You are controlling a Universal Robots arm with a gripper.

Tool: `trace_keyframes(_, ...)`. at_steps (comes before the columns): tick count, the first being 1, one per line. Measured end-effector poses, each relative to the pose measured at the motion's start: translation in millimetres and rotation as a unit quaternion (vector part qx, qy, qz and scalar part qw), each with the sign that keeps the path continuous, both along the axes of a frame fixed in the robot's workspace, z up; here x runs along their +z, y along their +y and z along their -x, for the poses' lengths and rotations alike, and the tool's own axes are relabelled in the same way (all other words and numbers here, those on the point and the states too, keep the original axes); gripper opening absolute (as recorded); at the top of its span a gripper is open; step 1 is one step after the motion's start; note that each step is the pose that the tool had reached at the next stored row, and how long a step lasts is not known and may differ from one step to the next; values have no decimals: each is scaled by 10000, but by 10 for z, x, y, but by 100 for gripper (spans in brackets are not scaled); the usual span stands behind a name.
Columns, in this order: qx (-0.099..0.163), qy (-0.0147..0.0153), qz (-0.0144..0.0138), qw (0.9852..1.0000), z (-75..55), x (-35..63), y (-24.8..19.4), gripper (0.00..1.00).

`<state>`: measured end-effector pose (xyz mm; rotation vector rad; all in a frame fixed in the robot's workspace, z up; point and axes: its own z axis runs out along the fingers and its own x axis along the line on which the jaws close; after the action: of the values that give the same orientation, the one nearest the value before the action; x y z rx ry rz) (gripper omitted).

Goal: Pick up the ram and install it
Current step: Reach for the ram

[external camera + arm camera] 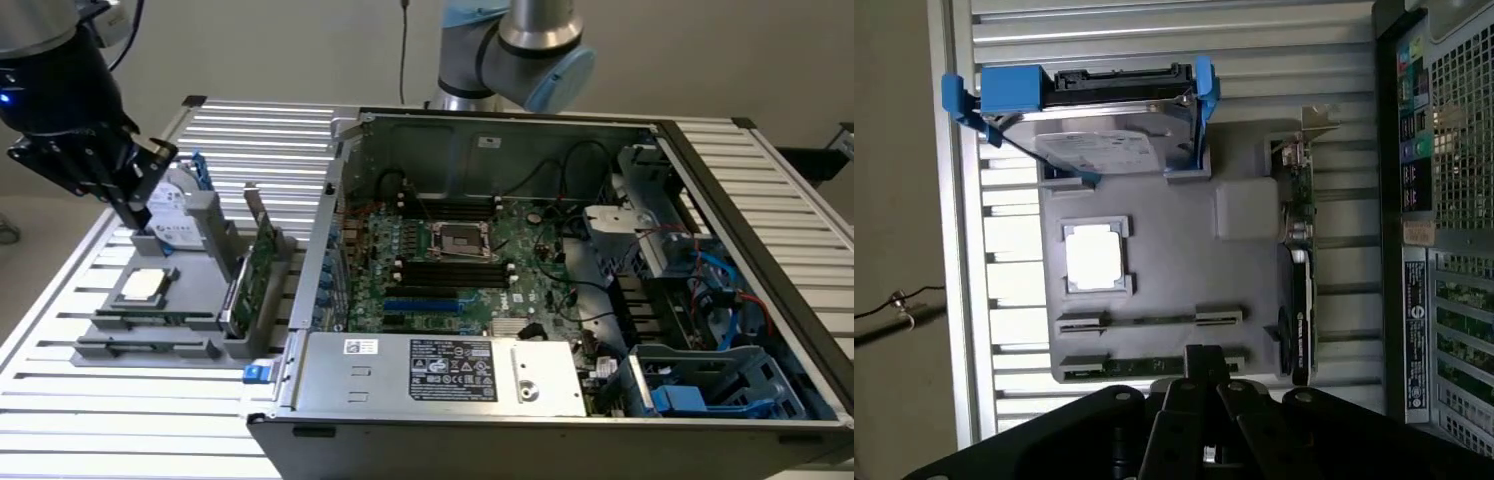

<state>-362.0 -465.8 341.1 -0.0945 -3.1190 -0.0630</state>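
**Gripper** (134, 222) (1205, 362): at the exterior view's far left, fingers pointing down over the ram (174, 212) end of the tray (100, 352). Jaws closed together with nothing between them. It appears to hang clear of the tray.

**Ram** (154, 322) (1149, 321): thin green stick standing on edge in a tray holder, just beside the CPU (144, 285). It is below the gripper and toward the tray's front edge, apart from the fingers. Its long axis runs along that front edge, across the exterior view. A second holder row lies parallel, further out; it holds a stick too.

**Card** (254, 268): upright at the tray's right side, taller than the ram.

**Case** (400, 375): open, to the right of the tray. The black slots (454, 270) on its board are well apart from both ram and gripper.
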Motion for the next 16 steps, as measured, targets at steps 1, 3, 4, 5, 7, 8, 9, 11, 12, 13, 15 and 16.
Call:
trace_keyframes(1,27,18,-2,10000,0,-15,-13,11)
trace_keyframes(3,107,48,-4,9999,0,-43,-29,11)
trace_keyframes(4,155,58,-4,9999,0,-54,-32,11)
trace_keyframes(5,206,65,-4,9998,1,-63,-34,11)
trace_keyframes(7,322,77,-4,9995,1,-79,-36,11)
trace_keyframes(8,383,83,-3,9992,0,-86,-37,11)
trace_keyframes(9,445,88,-3,9990,0,-94,-38,11)
trace_keyframes(11,549,93,-1,9984,0,-103,-40,11)
trace_keyframes(12,587,93,-1,9982,1,-106,-41,11)
trace_keyframes(13,611,91,-1,9981,8,-112,-42,11)
trace_keyframes(15,624,81,0,9980,26,-117,-42,11)
trace_keyframes(16,624,80,0,9980,26,-117,-42,11)
